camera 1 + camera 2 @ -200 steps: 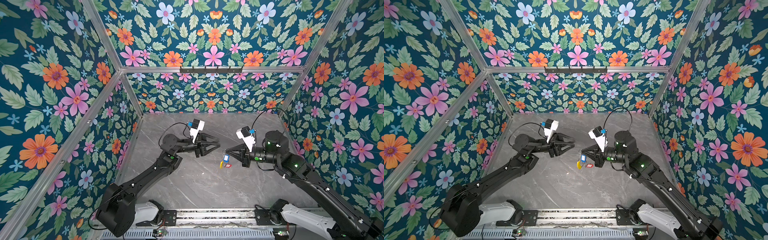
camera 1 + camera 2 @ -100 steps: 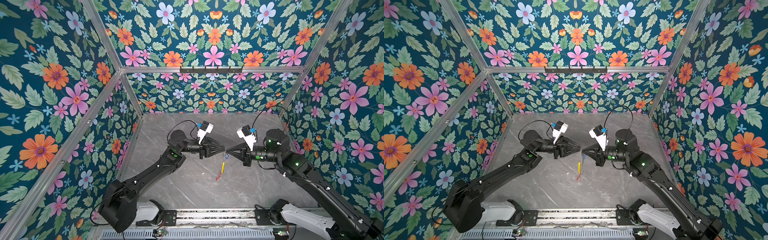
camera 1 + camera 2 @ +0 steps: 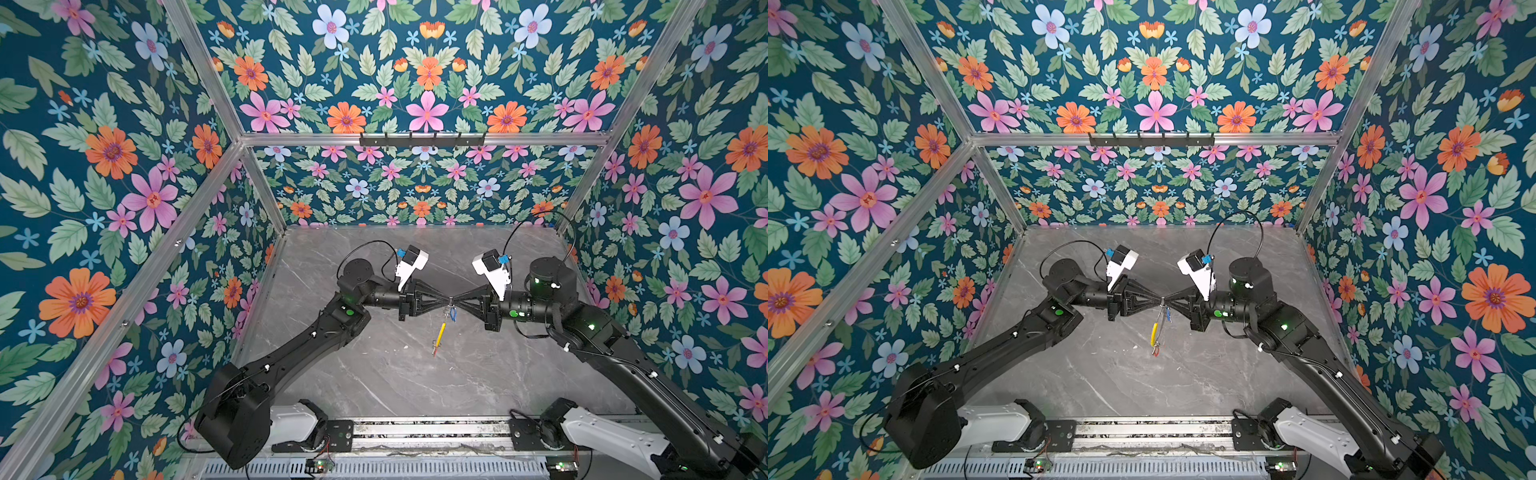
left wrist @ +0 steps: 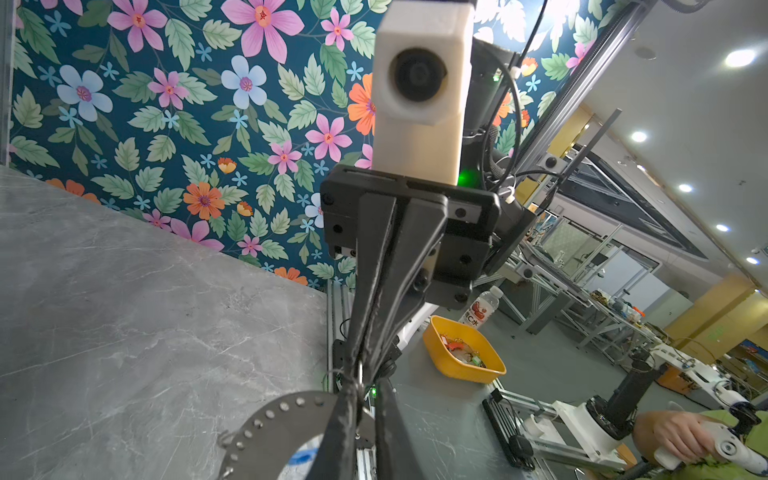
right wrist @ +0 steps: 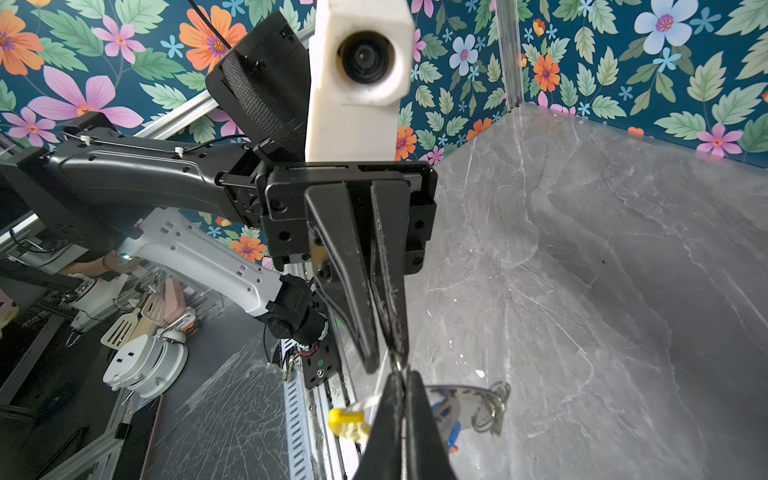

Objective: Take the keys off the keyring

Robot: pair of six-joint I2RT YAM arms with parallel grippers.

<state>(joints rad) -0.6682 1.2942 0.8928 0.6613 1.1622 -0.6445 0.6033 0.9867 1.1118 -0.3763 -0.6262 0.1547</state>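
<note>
Keyring (image 3: 440, 332) hung over the counter (image 3: 374, 374) centre, red-tagged key (image 3: 434, 351) lowest and nearest, blue-tagged key (image 3: 455, 314) above; neither was off yet. Just beyond, we held its top wire with left tool (image 3: 444, 299) and right tool (image 3: 456, 299), both clenched.

The space over the middle of the table (image 3: 374, 382) is barred by the left claw (image 3: 445, 300) and right claw (image 3: 456, 300), met tip to tip, with the keyring (image 3: 441, 332) hung beneath them. The marble in front and behind is seen bare; passage is bounded by flowered walls (image 3: 415, 195) on three sides.
</note>
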